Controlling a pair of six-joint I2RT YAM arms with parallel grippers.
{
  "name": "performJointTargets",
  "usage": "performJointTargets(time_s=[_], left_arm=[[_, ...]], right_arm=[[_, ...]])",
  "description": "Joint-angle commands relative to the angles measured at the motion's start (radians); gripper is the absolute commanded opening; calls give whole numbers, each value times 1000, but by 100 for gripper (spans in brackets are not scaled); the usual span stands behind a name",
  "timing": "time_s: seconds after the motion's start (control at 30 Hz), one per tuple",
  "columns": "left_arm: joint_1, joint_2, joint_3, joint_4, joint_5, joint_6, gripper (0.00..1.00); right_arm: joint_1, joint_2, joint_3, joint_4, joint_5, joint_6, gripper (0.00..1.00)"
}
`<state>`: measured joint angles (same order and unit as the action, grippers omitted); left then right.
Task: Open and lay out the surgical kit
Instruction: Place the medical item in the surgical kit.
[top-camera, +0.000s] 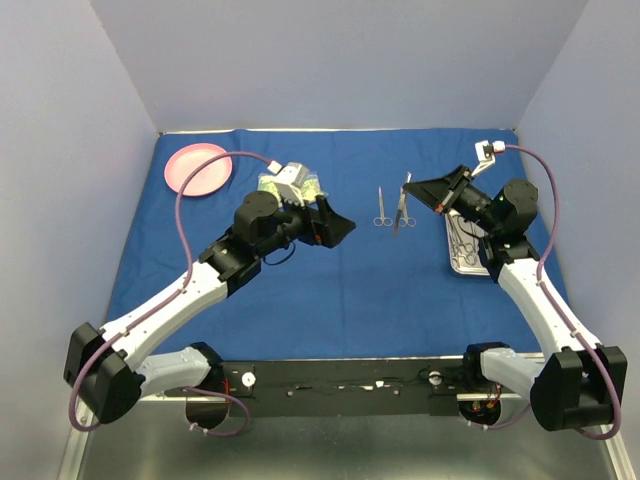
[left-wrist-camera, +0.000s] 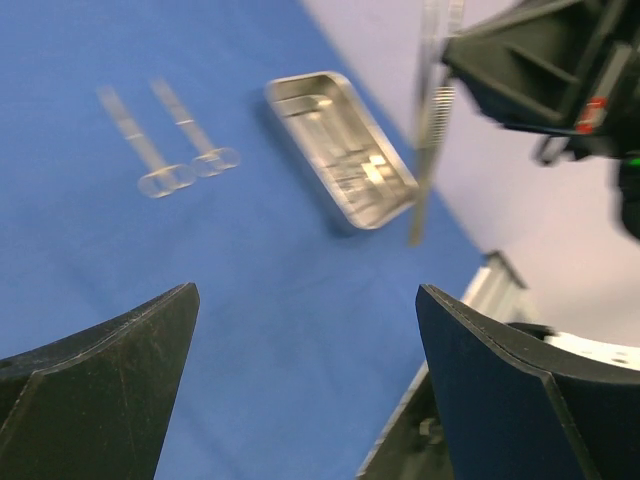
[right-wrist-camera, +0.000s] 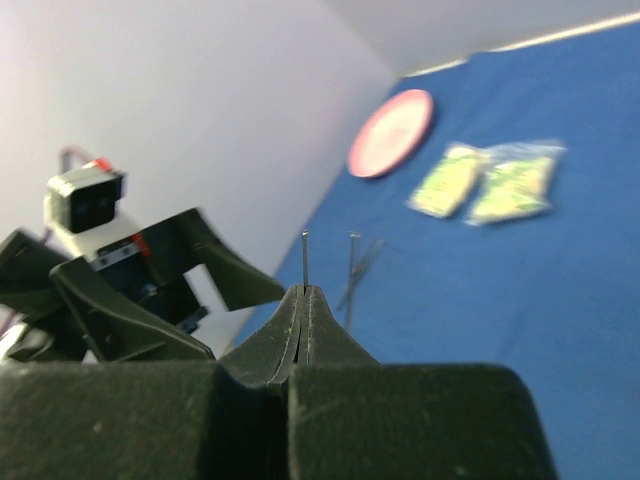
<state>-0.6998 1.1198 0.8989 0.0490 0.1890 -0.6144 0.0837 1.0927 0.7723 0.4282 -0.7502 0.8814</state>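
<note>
Right gripper (right-wrist-camera: 305, 298) clamped shut on tweezers (top-camera: 399, 215) | tweezers' long axis ran near-to-far, between forceps (top-camera: 382, 208) and tray (top-camera: 458, 256) | left gripper (top-camera: 342, 228) spread wide, empty, over blue cloth (top-camera: 350, 295)

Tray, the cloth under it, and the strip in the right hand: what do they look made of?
Tray: looks like polished steel; mirror-bright walls with glints.
Cloth: matte royal-blue fabric, weave unclear; flat colour, no shine.
Strip in the shut right hand: thin silvery metal, likely steel tweezers, though blurred.
</note>
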Motion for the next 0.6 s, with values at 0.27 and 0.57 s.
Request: performJointTargets(time_s=[0.27, 0.57], left_arm=[[-138, 196, 66, 388, 171, -217, 88], [-156, 258, 81, 488, 171, -295, 60]], right_arm=[[62, -11, -5, 340, -57, 194, 1], [71, -1, -11, 380, -80, 222, 1]])
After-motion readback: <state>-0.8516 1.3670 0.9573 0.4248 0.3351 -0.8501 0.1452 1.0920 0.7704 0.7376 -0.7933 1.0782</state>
